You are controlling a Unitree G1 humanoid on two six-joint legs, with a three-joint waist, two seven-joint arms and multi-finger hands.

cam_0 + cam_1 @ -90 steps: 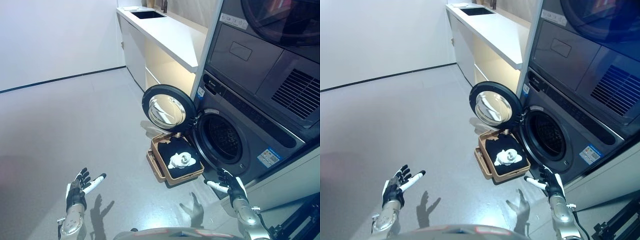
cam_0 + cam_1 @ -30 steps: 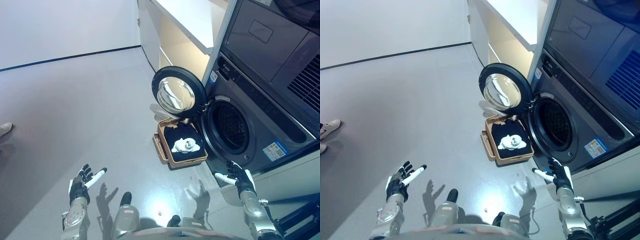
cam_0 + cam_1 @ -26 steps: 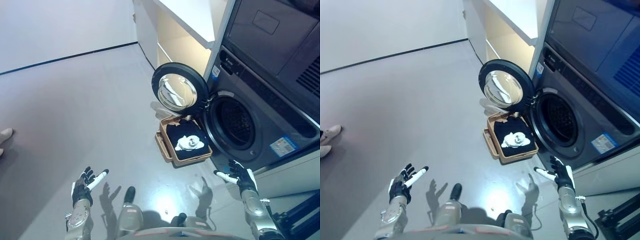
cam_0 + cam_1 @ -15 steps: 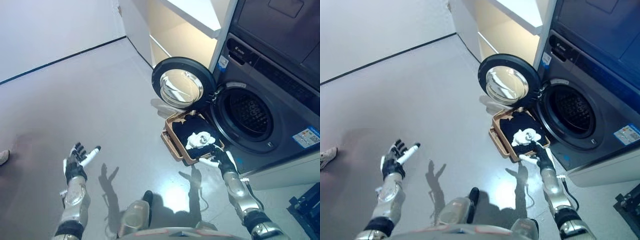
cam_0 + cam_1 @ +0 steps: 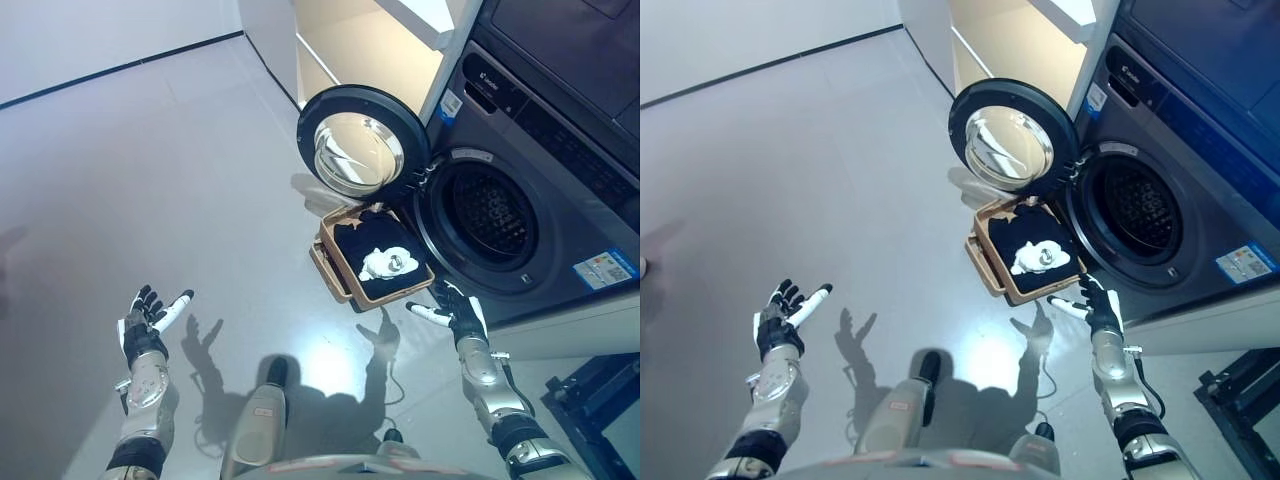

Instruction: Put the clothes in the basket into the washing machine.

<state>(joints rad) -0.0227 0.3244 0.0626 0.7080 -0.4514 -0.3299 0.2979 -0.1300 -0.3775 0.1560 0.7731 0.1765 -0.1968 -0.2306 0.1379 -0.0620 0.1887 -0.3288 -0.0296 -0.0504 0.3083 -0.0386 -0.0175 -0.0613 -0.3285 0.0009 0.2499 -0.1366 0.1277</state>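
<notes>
We have not begun the loading yet. The clothes point(image 5: 380, 258), a dark heap with a white piece on top, lie in the basket point(image 5: 331, 277) on the floor, just before the washing machine point(image 5: 520, 190), whose door point(image 5: 362, 149) stands open. Our right robot hand point(image 5: 455, 312) hovers near the basket's corner, fingers spread and holding nothing; our left robot hand point(image 5: 143, 328) is spread too, well apart. Every garment remains to be moved.
</notes>
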